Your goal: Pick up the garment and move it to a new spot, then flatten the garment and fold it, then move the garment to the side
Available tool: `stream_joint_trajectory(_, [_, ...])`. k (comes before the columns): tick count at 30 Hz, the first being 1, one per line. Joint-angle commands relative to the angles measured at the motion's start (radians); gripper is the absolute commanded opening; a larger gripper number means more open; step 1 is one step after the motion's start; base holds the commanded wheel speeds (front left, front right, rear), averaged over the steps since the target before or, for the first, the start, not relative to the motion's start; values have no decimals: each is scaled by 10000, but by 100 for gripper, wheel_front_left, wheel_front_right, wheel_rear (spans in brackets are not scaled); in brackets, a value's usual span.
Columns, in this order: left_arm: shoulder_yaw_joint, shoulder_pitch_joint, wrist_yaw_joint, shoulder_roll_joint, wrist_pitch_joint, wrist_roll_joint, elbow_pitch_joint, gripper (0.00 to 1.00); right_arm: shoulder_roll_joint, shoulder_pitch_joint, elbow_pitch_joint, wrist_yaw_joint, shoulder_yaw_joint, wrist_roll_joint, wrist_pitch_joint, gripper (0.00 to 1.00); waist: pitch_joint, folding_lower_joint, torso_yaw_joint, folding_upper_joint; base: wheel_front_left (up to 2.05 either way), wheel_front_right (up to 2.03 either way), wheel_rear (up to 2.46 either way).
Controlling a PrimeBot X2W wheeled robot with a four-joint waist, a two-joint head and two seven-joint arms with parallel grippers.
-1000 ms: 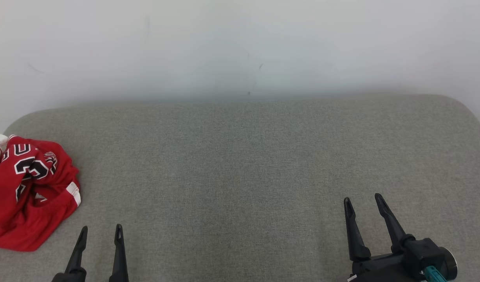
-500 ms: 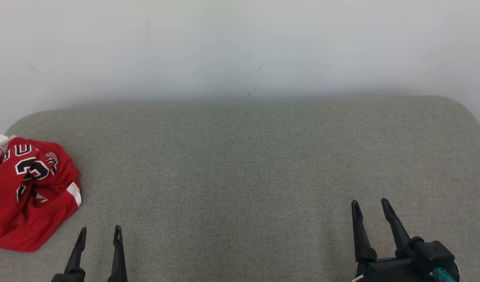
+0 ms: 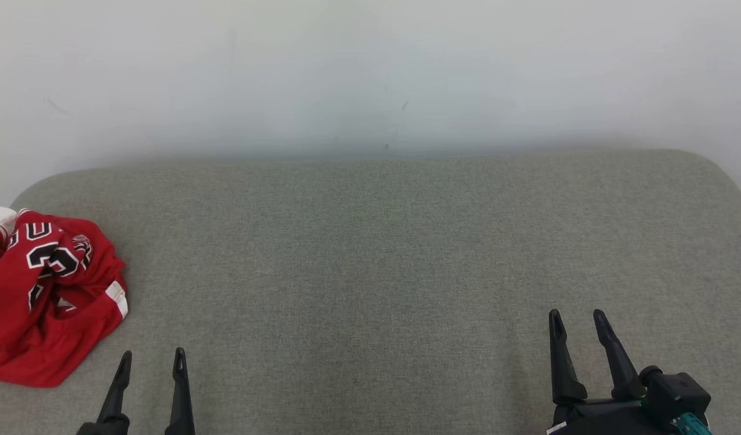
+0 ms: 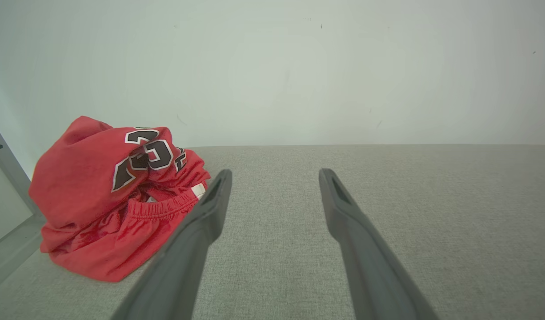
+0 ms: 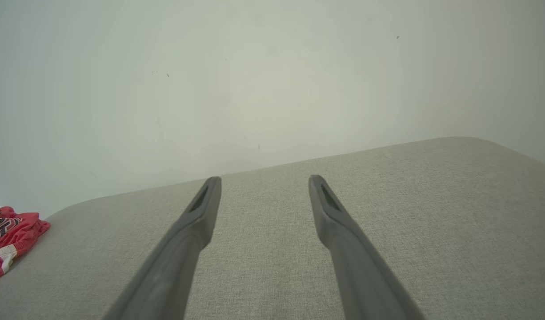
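The red garment [image 3: 50,302] sat crumpled at the cushion's [image 3: 370,254] far left edge, near the left gripper [image 3: 152,356] but not touching it. The left wrist cam gave the close look: gathered hem, and a metal frame [image 4: 6,178] beside the garment. From the right wrist cam you got just a corner of it, way off. Both grippers were wide open, holding nothing. Compared with a second earlier, the right gripper [image 3: 576,315] had pulled back a bit; the garment hadn't budged.
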Motion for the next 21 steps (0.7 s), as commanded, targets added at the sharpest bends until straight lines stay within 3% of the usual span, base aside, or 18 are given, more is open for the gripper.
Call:
stream_joint_trajectory(1, [20, 32, -4, -18, -35, -97, 18, 100, 15, -55, 15, -21, -5, 30, -11, 100, -1, 0, 4, 0, 0, 0, 0])
stream_joint_trajectory(21, [-11, 152, 88, -55, -35, -19, -14, 100, 16, -42, 76, -21, -18, -148, -11, 100, 43, 0, 22, 0, 0, 0, 0])
